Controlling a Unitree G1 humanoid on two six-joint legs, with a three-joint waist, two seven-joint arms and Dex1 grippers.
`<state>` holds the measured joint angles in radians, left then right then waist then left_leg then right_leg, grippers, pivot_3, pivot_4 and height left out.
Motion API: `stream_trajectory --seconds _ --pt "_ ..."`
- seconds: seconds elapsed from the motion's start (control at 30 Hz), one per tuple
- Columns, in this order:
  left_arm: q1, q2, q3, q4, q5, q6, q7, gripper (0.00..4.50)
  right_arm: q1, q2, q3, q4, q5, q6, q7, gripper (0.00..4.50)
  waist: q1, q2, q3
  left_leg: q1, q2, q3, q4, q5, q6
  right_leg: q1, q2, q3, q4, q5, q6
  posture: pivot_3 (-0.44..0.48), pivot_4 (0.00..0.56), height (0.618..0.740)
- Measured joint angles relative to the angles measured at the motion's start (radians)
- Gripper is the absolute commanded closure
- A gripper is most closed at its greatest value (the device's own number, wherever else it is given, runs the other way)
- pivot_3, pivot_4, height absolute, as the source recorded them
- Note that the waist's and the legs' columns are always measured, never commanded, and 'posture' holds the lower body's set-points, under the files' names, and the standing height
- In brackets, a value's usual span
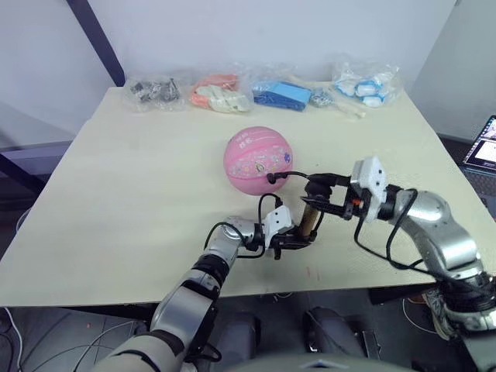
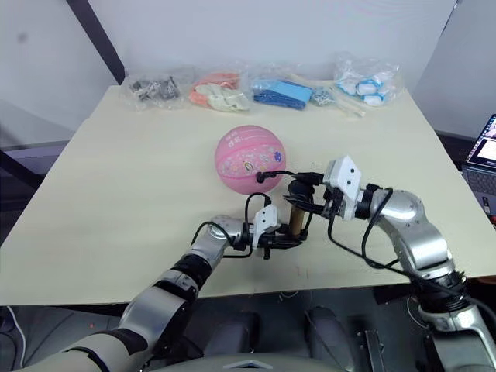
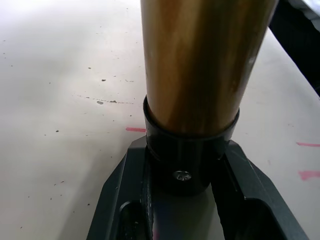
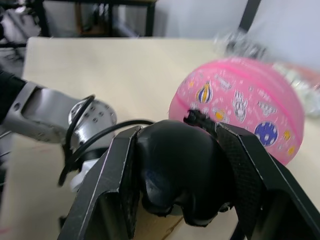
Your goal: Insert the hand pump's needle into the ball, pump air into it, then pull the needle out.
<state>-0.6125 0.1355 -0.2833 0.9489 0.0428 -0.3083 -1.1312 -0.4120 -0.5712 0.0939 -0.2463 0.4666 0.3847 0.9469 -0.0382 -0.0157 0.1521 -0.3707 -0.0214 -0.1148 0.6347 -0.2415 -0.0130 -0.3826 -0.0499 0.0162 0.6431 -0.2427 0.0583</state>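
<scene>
pumping looks to be the step in hand: the ball [image 1: 259, 161] sits mid-table, hose running to it. the left tool [image 1: 298, 239] pinches the hand pump [image 1: 309, 222] at its base, upright near the front edge; the right tool [image 1: 320, 194], arm bent inward, clamps the t-handle [image 4: 177, 172]. next, steady strokes.

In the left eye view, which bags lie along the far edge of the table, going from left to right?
Clear bag of dark grey metal parts → clear bag of orange and cream items → clear bag holding a blue package → clear bag of white and blue items.
</scene>
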Motion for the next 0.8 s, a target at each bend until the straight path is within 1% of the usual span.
stream_trajectory --seconds 0.03,0.17,0.3,0.37,0.53,0.67,0.8 --pt "-0.001 -0.001 0.000 -0.002 -0.001 0.000 -0.003 3.43 -0.039 -0.016 -0.024 -0.012 0.035 0.037 0.007 2.56 0.001 0.002 0.001 -0.002 0.000 0.000 0.000 0.000 0.000 -0.002 0.000 0.000 0.000 0.000 0.000 0.000 0.150 0.740" --pt "0.000 -0.005 -0.001 -0.006 -0.006 -0.003 -0.009 3.43 -0.164 -0.065 -0.107 -0.065 0.171 0.152 0.022 2.56 0.005 0.002 0.001 -0.009 -0.001 -0.003 0.000 0.000 0.000 -0.007 0.000 -0.002 0.000 0.000 0.000 0.000 0.150 0.740" --pt "0.000 -0.006 -0.001 -0.007 -0.006 -0.003 -0.009 3.43 -0.228 -0.112 -0.158 -0.072 0.252 0.218 0.029 2.56 0.007 0.002 0.002 -0.010 -0.002 -0.002 0.000 0.000 0.000 -0.008 -0.001 -0.001 0.000 0.000 0.000 0.000 0.150 0.740" --pt "0.000 -0.006 -0.001 -0.007 -0.006 -0.003 -0.007 3.43 -0.242 -0.117 -0.178 -0.073 0.271 0.227 0.029 2.56 0.007 0.002 0.002 -0.010 -0.002 -0.002 0.000 0.000 0.000 -0.008 -0.001 -0.001 0.000 0.000 0.000 0.000 0.150 0.740" --pt "0.000 -0.006 -0.002 -0.007 -0.006 -0.003 -0.008 3.43 -0.226 -0.114 -0.186 -0.083 0.275 0.216 0.026 2.56 0.007 0.002 0.001 -0.010 -0.002 -0.001 0.000 0.000 0.000 -0.009 -0.001 -0.001 0.000 0.000 0.000 0.000 0.150 0.740" --pt "0.003 -0.004 -0.002 -0.007 -0.004 -0.003 -0.002 3.43 -0.119 -0.097 -0.119 -0.105 0.180 0.118 0.027 2.56 0.005 0.000 -0.001 -0.008 -0.001 0.000 0.000 0.000 0.000 -0.008 -0.001 0.000 0.000 0.000 0.000 0.000 0.150 0.740" --pt "0.006 -0.003 -0.003 -0.005 0.003 -0.002 0.005 3.43 -0.049 -0.066 -0.042 -0.078 0.074 0.003 0.025 2.56 0.003 -0.001 -0.002 -0.004 -0.001 -0.001 0.000 0.000 0.000 -0.004 -0.001 -0.001 0.000 0.000 0.000 0.000 0.150 0.740"
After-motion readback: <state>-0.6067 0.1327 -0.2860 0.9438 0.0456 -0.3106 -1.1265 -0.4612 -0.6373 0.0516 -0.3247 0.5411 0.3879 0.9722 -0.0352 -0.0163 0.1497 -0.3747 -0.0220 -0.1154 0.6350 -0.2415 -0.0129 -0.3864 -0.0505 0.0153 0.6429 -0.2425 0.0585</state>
